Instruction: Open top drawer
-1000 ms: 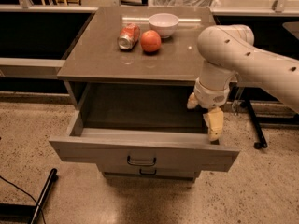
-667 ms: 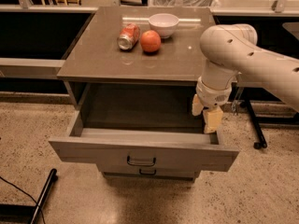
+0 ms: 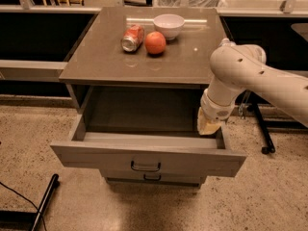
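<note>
The top drawer (image 3: 144, 159) is a wide grey-beige drawer with a small dark loop handle (image 3: 145, 166) at its centre. It stands pulled far out of the cabinet, and its inside looks empty. My gripper (image 3: 208, 125), with beige tips on a white arm (image 3: 240, 69), hangs at the drawer's right side, just inside the right wall and behind the front panel. It is well away from the handle.
On the cabinet top (image 3: 144, 69) lie a red can (image 3: 133, 37), an orange (image 3: 155, 43) and a white bowl (image 3: 168, 25). A lower drawer handle (image 3: 152, 177) shows beneath. A black stand leg (image 3: 262, 129) is at the right and a black bar (image 3: 43, 201) lies on the floor at the left.
My gripper has shifted a little to the left near the drawer's right wall and the arm has dropped slightly. The drawer stays pulled out as before.
</note>
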`<state>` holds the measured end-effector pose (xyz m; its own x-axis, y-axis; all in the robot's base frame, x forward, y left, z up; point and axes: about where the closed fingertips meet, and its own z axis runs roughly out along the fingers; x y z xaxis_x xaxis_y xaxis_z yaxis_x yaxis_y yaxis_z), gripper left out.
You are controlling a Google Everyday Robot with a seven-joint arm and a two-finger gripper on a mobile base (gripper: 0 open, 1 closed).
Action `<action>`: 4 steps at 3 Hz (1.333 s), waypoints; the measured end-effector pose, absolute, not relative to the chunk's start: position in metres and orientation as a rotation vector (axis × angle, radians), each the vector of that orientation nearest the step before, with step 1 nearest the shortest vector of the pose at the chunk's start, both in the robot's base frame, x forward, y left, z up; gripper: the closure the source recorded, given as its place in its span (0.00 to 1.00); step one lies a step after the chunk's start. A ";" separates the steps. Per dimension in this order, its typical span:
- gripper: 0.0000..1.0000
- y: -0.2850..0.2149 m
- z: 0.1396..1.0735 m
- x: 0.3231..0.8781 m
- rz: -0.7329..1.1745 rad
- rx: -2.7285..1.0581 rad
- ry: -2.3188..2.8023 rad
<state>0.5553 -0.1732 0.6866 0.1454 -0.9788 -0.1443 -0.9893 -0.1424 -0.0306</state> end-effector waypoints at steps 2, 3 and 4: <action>0.16 -0.171 0.662 0.557 0.179 -2.218 2.037; 0.00 -0.171 0.662 0.557 0.179 -2.218 2.037; 0.00 -0.171 0.663 0.557 0.182 -2.214 2.038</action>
